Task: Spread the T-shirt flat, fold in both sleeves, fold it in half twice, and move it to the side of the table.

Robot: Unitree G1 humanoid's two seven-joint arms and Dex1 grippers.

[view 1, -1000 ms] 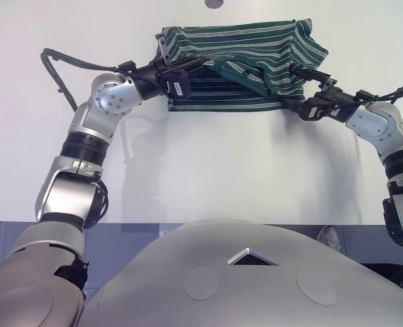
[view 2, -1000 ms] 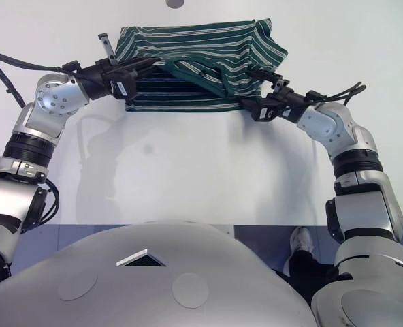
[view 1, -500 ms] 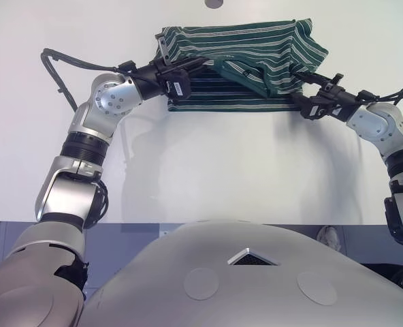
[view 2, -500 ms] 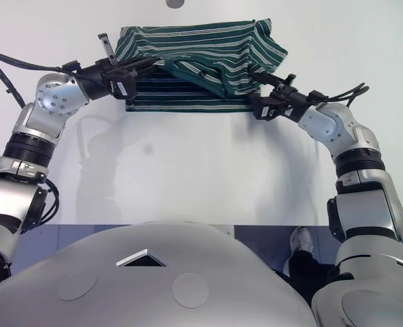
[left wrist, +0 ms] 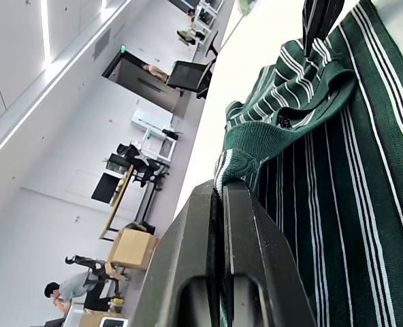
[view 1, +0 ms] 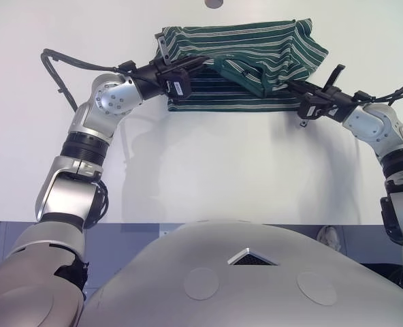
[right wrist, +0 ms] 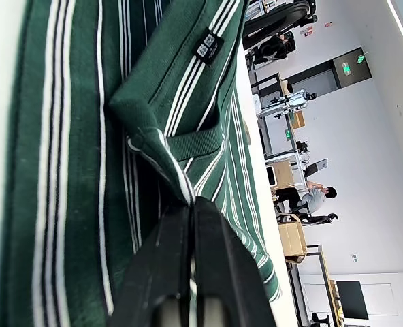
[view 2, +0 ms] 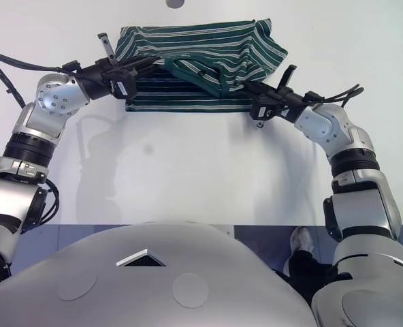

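A green T-shirt [view 1: 242, 41] with white stripes lies bunched and partly folded at the far side of the white table [view 1: 208, 163]. My left gripper [view 1: 200, 63] is at the shirt's left part, shut on a fold of cloth; in the left wrist view its fingertips [left wrist: 218, 194] pinch a green hem. At the shirt's right near corner, my right gripper [view 1: 291, 84] is shut on fabric. The right wrist view has its fingertips [right wrist: 188, 208] clamped on a striped edge below the collar label [right wrist: 207, 46]. A loose fold droops between the two grippers.
A small dark round mark [view 1: 214, 3] sits at the table's far edge behind the shirt. Bare white tabletop stretches from the shirt to the near edge [view 1: 188, 221]. An office with desks and chairs lies beyond the table in the wrist views.
My right gripper has shifted slightly left and away from me with its wrist rolled, and has now closed on the cloth. The left arm and the shirt's bulk have stayed put.
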